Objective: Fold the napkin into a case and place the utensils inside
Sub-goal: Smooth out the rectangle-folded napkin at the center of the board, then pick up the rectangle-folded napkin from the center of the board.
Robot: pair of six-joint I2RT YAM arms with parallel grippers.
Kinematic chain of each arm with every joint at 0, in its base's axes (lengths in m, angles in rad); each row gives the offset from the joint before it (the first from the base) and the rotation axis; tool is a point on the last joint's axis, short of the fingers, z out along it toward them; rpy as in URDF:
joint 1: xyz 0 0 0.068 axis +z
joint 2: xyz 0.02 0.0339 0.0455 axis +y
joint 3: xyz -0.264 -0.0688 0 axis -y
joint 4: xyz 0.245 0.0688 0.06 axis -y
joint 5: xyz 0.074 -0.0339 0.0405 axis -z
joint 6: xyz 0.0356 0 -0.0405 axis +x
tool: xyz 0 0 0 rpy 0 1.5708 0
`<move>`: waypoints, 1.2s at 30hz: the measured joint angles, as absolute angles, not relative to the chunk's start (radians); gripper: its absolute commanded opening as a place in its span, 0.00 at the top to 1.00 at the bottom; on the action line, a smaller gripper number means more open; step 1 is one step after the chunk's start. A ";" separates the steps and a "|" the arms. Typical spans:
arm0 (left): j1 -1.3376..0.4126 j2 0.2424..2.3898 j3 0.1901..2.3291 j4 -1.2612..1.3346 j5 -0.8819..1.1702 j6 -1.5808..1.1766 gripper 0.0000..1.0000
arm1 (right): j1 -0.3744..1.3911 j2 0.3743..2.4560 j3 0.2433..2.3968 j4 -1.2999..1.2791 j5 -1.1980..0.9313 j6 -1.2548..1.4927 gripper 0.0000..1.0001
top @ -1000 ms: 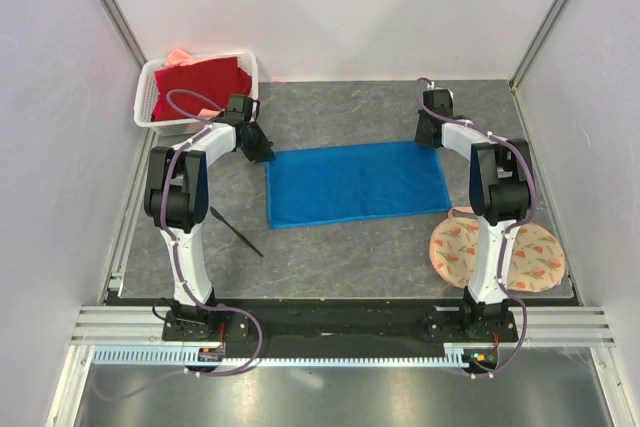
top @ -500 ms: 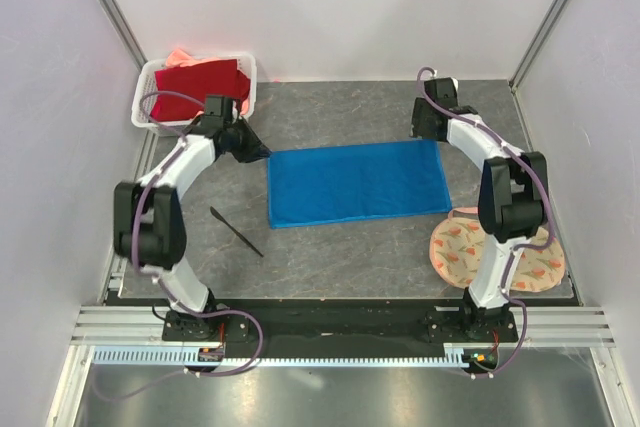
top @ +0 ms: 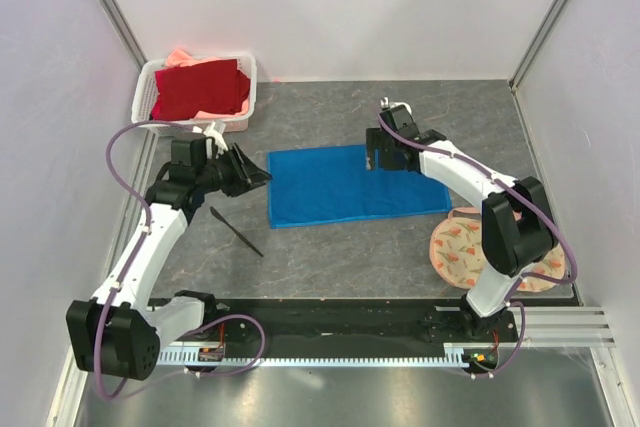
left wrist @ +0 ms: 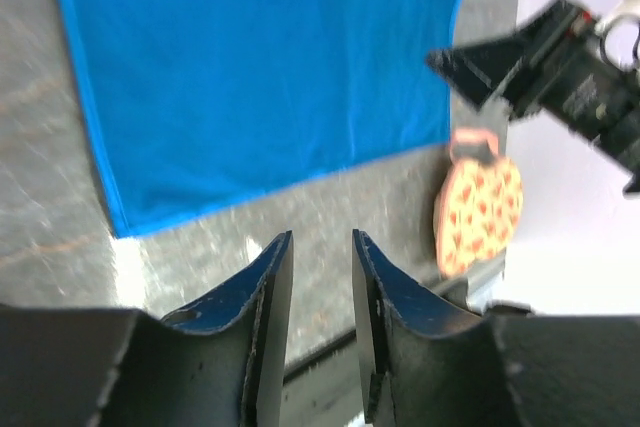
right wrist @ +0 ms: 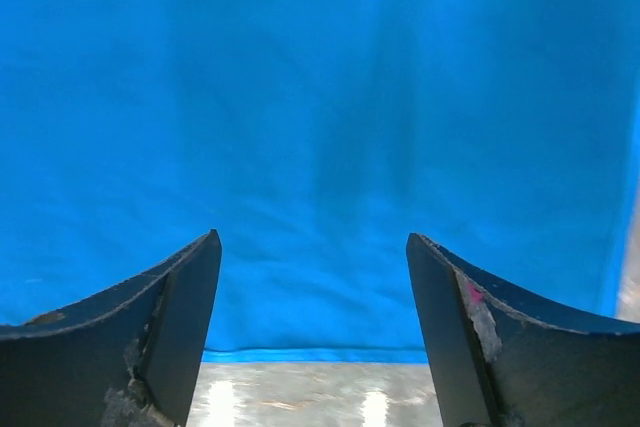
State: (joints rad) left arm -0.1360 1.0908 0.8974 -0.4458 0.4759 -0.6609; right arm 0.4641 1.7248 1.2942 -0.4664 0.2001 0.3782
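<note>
Right wrist: right tool gaping over napkin, left tool slightly parted, empty; pinch hem toward far edge of table

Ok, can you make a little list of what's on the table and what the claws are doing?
Cloth: bright blue rectangular napkin, lying flat
Utensil: thin black stick-like utensil, left of the napkin
Left claw: open a little, empty
Right claw: wide open over the napkin, empty
Basket: white plastic basket, dark red cloth inside
Mat: round peach floral mat, near right
</note>
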 measured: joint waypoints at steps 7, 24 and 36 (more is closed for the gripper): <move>-0.223 1.116 0.825 -0.432 0.543 -0.662 0.65 | 0.271 1.705 1.206 -0.485 0.182 0.356 0.32; -0.327 1.245 0.822 -0.340 0.587 -0.661 0.66 | -0.001 1.783 1.151 -0.455 0.079 0.242 0.48; -0.327 1.259 0.822 -0.331 0.607 -0.661 0.66 | 0.020 1.822 1.129 -0.410 0.106 0.238 0.63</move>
